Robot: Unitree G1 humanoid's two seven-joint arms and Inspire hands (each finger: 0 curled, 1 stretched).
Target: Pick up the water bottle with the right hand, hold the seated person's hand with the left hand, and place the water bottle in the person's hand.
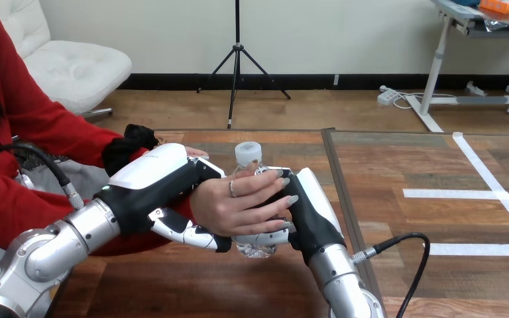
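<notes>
A clear water bottle (254,248) with a white cap (248,153) stands upright above the middle of the table. My right hand (309,215) grips it from the right, its fingers curled round the bottle's body. The person's hand (238,205) comes in from the left and wraps round the same bottle, its fingertips lying over my right hand. My left hand (161,177) sits over the person's wrist (187,207), fingers curled across the top and thumb (191,234) hooked underneath.
The wooden table (192,285) runs to an edge near the middle, with more wooden tabletop and white tape lines (484,193) to the right. The person's other arm, with a black cuff (131,142), rests behind my left hand.
</notes>
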